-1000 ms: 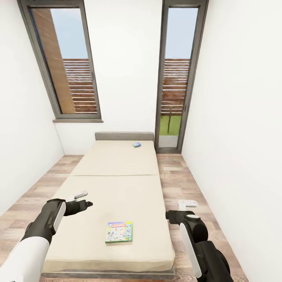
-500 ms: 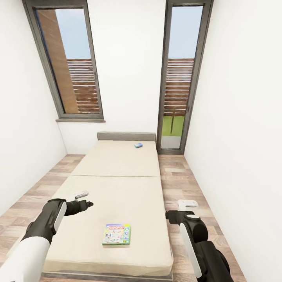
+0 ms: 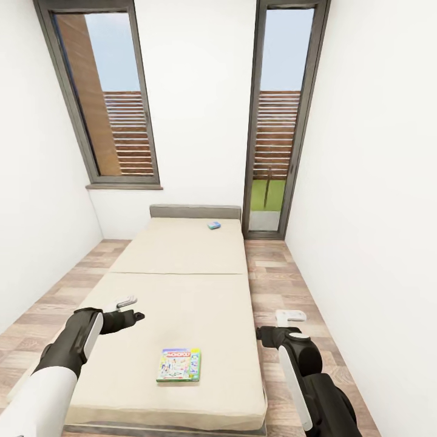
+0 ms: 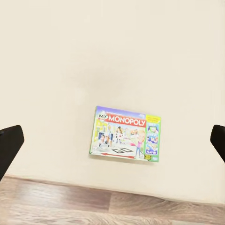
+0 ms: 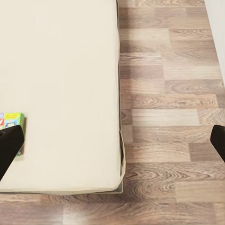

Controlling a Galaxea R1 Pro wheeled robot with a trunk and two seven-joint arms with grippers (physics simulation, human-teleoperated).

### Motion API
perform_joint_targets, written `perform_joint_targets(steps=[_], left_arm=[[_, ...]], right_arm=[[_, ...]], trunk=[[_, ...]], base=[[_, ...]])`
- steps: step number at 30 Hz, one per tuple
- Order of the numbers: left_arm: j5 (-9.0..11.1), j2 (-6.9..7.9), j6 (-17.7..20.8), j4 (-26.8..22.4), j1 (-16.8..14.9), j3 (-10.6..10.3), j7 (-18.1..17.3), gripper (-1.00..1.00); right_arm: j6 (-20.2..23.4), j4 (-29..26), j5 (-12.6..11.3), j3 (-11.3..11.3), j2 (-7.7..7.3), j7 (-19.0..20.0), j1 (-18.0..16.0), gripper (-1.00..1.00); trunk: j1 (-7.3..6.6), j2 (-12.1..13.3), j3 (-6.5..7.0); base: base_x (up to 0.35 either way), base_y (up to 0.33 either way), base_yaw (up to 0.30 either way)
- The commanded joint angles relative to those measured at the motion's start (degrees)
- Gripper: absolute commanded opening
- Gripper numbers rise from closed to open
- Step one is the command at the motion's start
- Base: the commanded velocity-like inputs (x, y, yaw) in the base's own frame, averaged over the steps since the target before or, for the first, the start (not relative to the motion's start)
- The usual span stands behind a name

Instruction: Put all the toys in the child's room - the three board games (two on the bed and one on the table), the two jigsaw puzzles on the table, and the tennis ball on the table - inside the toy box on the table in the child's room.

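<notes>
bed | green-edged board game near foot | small blue box, probably game, near headboard

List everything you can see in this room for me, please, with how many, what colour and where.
Bed: one, beige mattress, grey headboard, in the middle of the room, running to the far wall.
Green-edged board game: one, white colourful cover, flat on the near end of the bed.
Blue board game: one, small and blue, on the far end of the bed by the headboard.
Windows: two, tall, dark-framed, in the far wall.
Floor: wood planks, on both sides of the bed.
Walls: white.
Left gripper: one, black, jaws open, over the bed's left side.
Right gripper: one, black, jaws open, over the floor right of the bed.
</notes>
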Motion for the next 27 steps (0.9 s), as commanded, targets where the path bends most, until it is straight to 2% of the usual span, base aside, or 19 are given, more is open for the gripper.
perform_joint_targets(steps=[1, 9, 18, 27], left_arm=[[0.0, -0.02, 0.3, 0.0, -0.1, 0.1, -0.2, 1.00], [0.0, -0.02, 0.3, 0.0, -0.1, 0.1, -0.2, 1.00], [0.0, -0.02, 0.3, 0.0, -0.1, 0.1, -0.2, 1.00], [0.0, -0.01, 0.3, 0.0, -0.1, 0.1, -0.2, 1.00]], right_arm=[[0.2, 0.0, -0.3, 0.1, 0.00, -0.4, -0.1, 1.00], [0.2, 0.0, -0.3, 0.1, 0.00, -0.4, -0.1, 1.00], [0.2, 0.0, -0.4, 0.1, 0.00, -0.4, -0.1, 1.00], [0.2, 0.0, -0.8, 0.0, 0.00, -0.3, -0.1, 1.00]], trunk=[[0.04, -0.1, -0.14], [0.04, -0.1, -0.14], [0.04, -0.1, -0.11], [0.04, -0.1, 0.34]], base=[[0.000, 0.000, 0.000], [0.012, 0.000, 0.000], [0.205, 0.000, -0.007], [0.038, 0.000, -0.157]])
